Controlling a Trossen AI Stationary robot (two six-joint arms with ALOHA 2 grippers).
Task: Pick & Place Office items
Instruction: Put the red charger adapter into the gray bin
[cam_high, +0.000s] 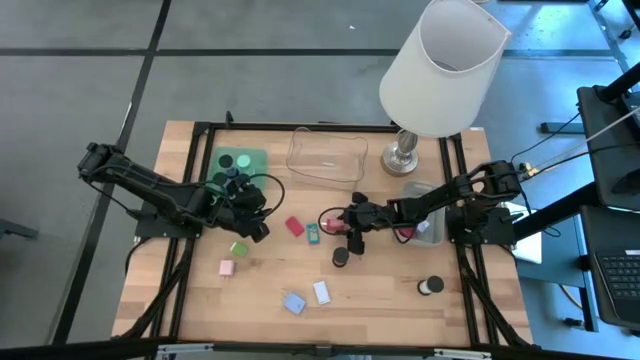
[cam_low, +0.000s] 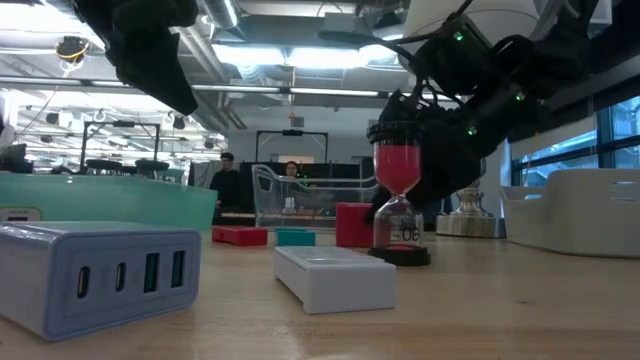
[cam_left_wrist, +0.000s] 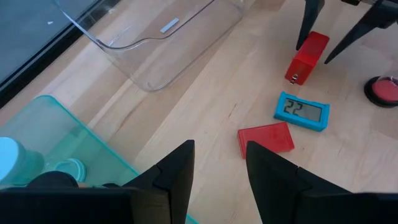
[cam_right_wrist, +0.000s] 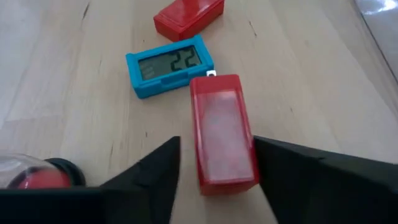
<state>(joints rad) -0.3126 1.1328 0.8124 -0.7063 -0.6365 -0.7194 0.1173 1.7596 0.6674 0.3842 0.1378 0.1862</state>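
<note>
Between the right gripper's (cam_right_wrist: 214, 168) two fingers, which bracket it without visibly clamping yet, stands the red block (cam_right_wrist: 222, 132), long axis running straight out ahead toward the blue clock (cam_right_wrist: 171, 65); the left gripper (cam_left_wrist: 219, 163), slightly parted and empty, sits farther off; only the low view shows the hourglass (cam_low: 398, 200) upright.

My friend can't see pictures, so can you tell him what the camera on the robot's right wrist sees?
The right tool has its two dark fingers on either side of a red block standing on the wooden table. Just beyond it lies a blue digital display reading 22, then a flat red case, and a sand timer with red sand shows at one edge.
</note>
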